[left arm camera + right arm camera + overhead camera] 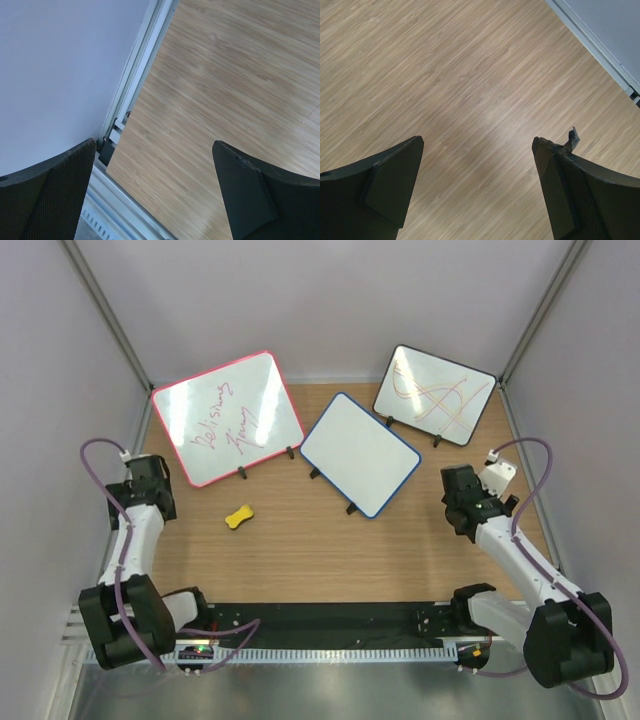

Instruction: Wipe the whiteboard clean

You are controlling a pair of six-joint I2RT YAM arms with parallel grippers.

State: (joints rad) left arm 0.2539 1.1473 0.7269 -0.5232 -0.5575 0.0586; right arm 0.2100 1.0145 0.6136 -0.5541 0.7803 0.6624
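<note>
The whiteboard (360, 453), blue-framed with rounded corners, stands tilted on small black feet at the table's middle back. Its face looks plain white, with no writing that I can see. A small yellow eraser (239, 516) lies on the wood in front of the pink-framed board. My left gripper (150, 483) is open and empty near the left edge, left of the eraser. In the left wrist view (154, 145) it shows only bare wood, the table's corner rail and a grey wall. My right gripper (462, 502) is open and empty, right of the whiteboard. The right wrist view (477, 141) shows wood, with a bit of rail and grey wall at the top right.
A larger pink-framed board (228, 418) with red handwriting stands at the back left. A black-framed board (434, 392) with orange and red scribbles stands at the back right. Grey walls enclose the table on three sides. A black rail (330, 618) runs along the near edge.
</note>
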